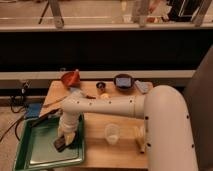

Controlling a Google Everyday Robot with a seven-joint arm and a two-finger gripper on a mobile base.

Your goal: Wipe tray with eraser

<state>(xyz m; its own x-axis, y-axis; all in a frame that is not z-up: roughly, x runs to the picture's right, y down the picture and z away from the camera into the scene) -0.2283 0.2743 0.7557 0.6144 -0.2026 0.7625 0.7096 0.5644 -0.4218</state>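
— How far along is it with the wiping?

— The arm point(105, 106) reaches across the table point(120, 156) from the right and bends down over the tray point(21, 150), which sits at the table's front left corner. The pincer point(66, 137) is low inside the tray, near its right wall.

— And the eraser point(60, 145)?

— Right at the pincer's tip. It's a dark block down on the green floor, a bit tilted from where I stand, and it looks to be touching the bottom.

— So the pincer's holding it?

— I can't tell. The block is just under the pincer, but I can't make out whether it's clenched on it or only resting against it.

— Is the tray done, then?

— I'd say not. The eraser is already at the tray, so the wiping itself is the step in hand. But the block sits on the right side only, and most of the left part of the floor lies bare beside it. The floor is glossy all over with no marks I can see, so nothing shows which parts have been gone over.

— What's left?

— By my guess, strokes toward the left rim and the near corners, then lifting out.

— Anything in the way?

— Nothing else in the tray that I can see, except a long dark object across its back left corner. A clear cup point(112, 133) stands on the table just right of it, apart from the arm. The orange bowl point(71, 78) and dark bowl point(122, 81) at the back are well apart.
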